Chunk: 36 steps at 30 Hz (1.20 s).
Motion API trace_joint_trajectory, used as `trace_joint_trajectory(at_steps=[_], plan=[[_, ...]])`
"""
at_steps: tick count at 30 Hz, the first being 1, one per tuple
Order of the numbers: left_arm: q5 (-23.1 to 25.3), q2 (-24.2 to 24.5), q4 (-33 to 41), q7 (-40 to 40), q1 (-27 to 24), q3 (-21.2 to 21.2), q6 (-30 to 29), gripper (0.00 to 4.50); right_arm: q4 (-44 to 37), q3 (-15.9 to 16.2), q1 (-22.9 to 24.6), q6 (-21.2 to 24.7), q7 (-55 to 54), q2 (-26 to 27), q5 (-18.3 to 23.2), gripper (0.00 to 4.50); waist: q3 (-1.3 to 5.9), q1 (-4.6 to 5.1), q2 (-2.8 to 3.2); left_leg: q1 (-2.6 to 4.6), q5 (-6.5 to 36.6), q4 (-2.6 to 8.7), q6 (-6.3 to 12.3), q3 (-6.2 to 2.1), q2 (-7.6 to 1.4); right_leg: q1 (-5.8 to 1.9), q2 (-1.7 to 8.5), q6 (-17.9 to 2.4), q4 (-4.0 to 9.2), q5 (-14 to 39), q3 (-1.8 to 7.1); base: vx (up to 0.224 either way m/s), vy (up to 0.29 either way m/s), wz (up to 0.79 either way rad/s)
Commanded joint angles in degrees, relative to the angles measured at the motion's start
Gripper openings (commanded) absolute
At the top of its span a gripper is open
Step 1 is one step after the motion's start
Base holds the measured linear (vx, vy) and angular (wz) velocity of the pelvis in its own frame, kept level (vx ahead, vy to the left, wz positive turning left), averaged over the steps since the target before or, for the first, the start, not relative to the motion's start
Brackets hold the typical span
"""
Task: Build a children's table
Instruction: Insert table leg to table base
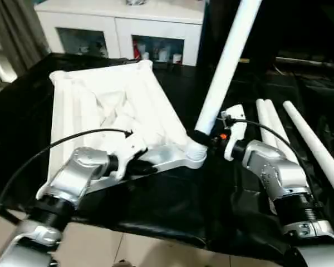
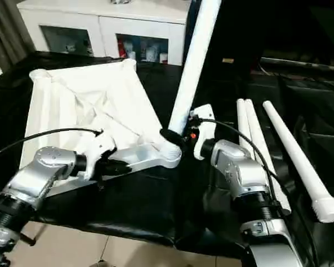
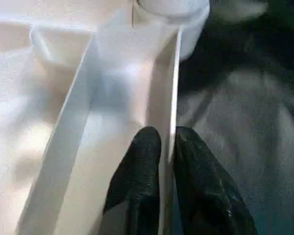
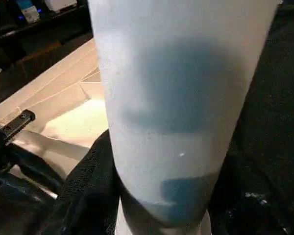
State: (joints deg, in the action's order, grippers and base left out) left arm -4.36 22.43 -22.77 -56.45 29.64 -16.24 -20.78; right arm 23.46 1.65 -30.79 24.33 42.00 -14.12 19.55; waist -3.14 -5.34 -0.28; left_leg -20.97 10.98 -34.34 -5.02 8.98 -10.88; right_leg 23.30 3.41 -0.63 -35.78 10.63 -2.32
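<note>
The white tabletop (image 1: 100,105) lies ribbed side up on the black-draped work table. One long white leg (image 1: 225,67) stands tilted in its near right corner socket (image 1: 196,150). My right gripper (image 1: 203,139) is shut around this leg just above the socket, and its black fingers (image 4: 88,196) wrap the tube (image 4: 176,98). My left gripper (image 1: 142,165) holds the tabletop's near rim, with the thin rim wall (image 3: 172,98) pinched between its two black fingers (image 3: 144,147).
Three more white legs (image 1: 270,128) (image 1: 317,147) lie side by side on the black cloth to the right. A white cabinet (image 1: 122,22) stands behind the work table. The table's front edge and pale floor tiles (image 1: 100,245) are just below my forearms.
</note>
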Motion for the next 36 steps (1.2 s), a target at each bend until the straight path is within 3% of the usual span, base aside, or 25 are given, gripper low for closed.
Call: trace_joint_trajectory(at_steps=[1,3,6,12,13,20,25,30,36], plan=[[1.94,-0.80,-2.49,2.93,1.49,-1.24,0.07,0.90,0.47,1.33,0.25,0.07,0.91,0.97,-0.45,1.91,3.65,-0.34,-0.26,0.16,7.95,4.22,0.98,0.17,-1.57,-2.91,4.10,-10.74,4.50,12.63,2.27,0.000,0.000,0.00],[2.14,-1.42,-4.32,2.89,2.01,-1.49,0.13,0.93,0.31,1.35,0.46,0.02,0.87,1.17,-0.40,1.91,3.57,-0.28,-0.38,0.01,9.32,4.39,0.67,0.01,-1.41,-3.14,4.25,-9.90,4.72,14.72,2.20,0.000,0.000,0.00],[2.63,-1.75,-5.05,3.41,2.23,-1.56,-0.88,0.93,0.12,1.40,0.66,-0.03,0.83,1.28,-0.35,1.91,3.48,-0.26,-0.37,0.24,10.65,4.45,0.22,-0.06,-1.54,-2.88,4.35,-9.16,5.08,17.97,2.25,0.000,0.000,0.00],[3.49,-2.14,-6.44,3.49,2.98,-1.87,-1.82,0.93,-0.33,1.34,0.98,-0.04,0.77,1.66,-0.57,1.91,3.45,-0.28,-0.03,0.30,11.60,4.59,-0.14,-0.16,-1.60,-2.78,4.26,-9.65,5.04,17.58,2.26,0.000,0.000,0.00],[3.51,-1.95,-6.53,3.06,3.20,-2.12,-2.53,0.65,-0.32,1.31,1.01,-0.13,0.78,1.71,-0.65,1.91,3.40,-0.25,-0.13,0.29,11.84,4.65,-0.14,-0.16,-1.61,-2.76,4.27,-9.61,5.11,17.87,2.26,0.000,0.000,0.00],[3.78,-0.36,-6.09,0.35,3.41,-2.75,-3.36,0.19,-0.36,0.76,0.44,-0.45,0.42,1.54,-0.58,1.91,3.41,-0.26,0.04,0.25,12.34,4.75,-0.46,-0.28,-1.63,-2.83,4.38,-9.47,5.17,18.54,2.28,0.000,0.000,0.00],[3.14,1.68,-3.44,-2.94,2.24,-3.29,-2.67,0.01,-0.89,0.34,-0.15,-0.36,0.29,0.72,-0.83,1.91,3.63,-0.04,0.10,0.13,10.60,4.70,-0.35,-0.26,-1.70,-3.03,4.31,-10.36,4.73,14.50,2.24,0.000,0.000,0.00],[2.57,3.34,-0.25,-4.99,0.51,-3.17,-0.26,0.00,-1.07,0.56,-0.02,0.29,0.60,-0.68,-1.44,1.91,3.87,-0.03,0.17,0.12,7.09,4.36,0.61,-0.03,-1.66,-3.24,4.01,-12.72,3.85,5.57,2.14,0.000,0.000,0.00],[2.10,3.10,0.12,-4.66,0.38,-2.73,-0.53,0.00,0.77,1.31,-0.03,-0.26,0.88,0.00,-1.84,1.91,3.61,-0.05,-0.08,0.26,9.24,4.51,0.35,0.05,-1.70,-3.20,4.29,-12.15,4.33,10.24,2.23,0.000,0.000,0.00]])
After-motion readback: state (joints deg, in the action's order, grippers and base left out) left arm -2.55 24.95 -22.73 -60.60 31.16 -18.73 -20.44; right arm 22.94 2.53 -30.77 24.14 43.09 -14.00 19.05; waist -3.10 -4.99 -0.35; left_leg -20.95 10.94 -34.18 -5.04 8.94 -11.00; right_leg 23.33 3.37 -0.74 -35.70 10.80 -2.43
